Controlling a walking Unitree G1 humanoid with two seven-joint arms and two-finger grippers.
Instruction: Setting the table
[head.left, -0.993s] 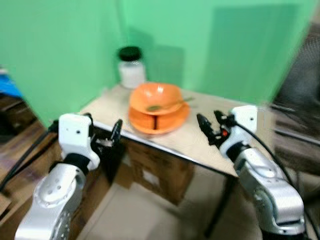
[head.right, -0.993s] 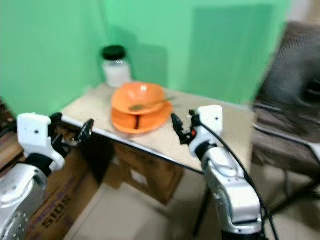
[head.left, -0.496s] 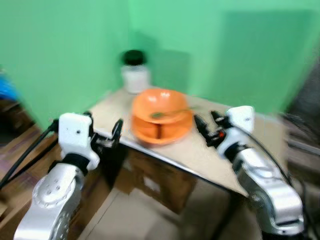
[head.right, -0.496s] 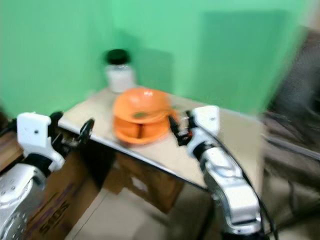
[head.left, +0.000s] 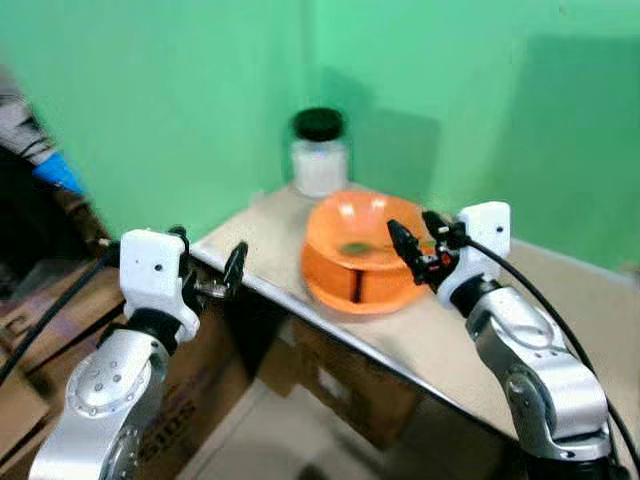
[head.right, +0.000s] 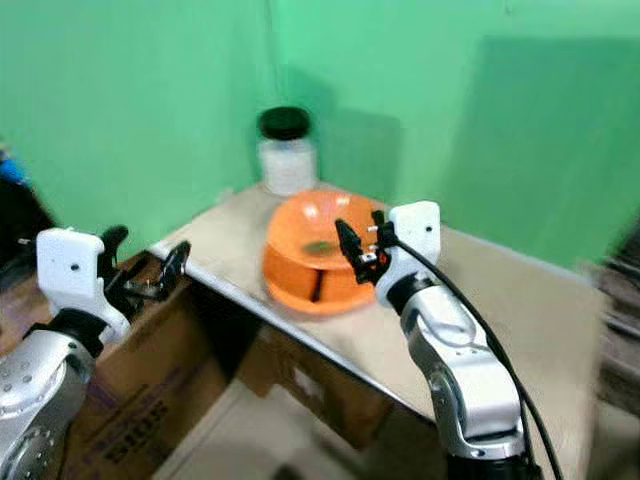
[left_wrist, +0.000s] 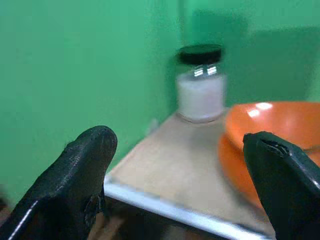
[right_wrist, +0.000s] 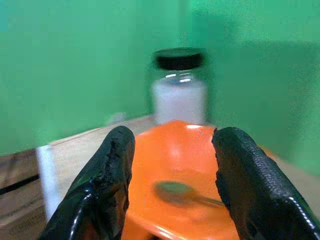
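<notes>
Orange and glossy, a bowl (head.left: 362, 228) sits stacked on top of an orange plate (head.left: 358, 287) near the front edge of a beige table (head.left: 470, 340); the plate below looks to have a dark divider or slot on its front wall, though blur keeps the detail vague; inside the bowl lies a greenish spoon (right_wrist: 176, 190), its head on the bowl's floor and its handle running toward the rim; behind the stack, at the table's back corner against the green wall (head.left: 180, 90), stands a glass jar (head.left: 319, 155) with a black lid, filled with something white.

Right gripper (head.left: 412, 243) hovers short of the bowl and higher than its rim, its two black fingers (right_wrist: 112, 185) spread apart and grasping nothing; in the right wrist view the bowl and spoon show between the fingers with the jar beyond.

Left gripper (head.left: 212, 277) is held off the table's left corner, well above its metal edge, fingers (left_wrist: 82, 175) wide apart and empty; the left wrist view looks across the tabletop to the jar and the side of the orange stack.

Cardboard boxes (head.right: 160, 390) stand on the floor beneath and beside the table.
</notes>
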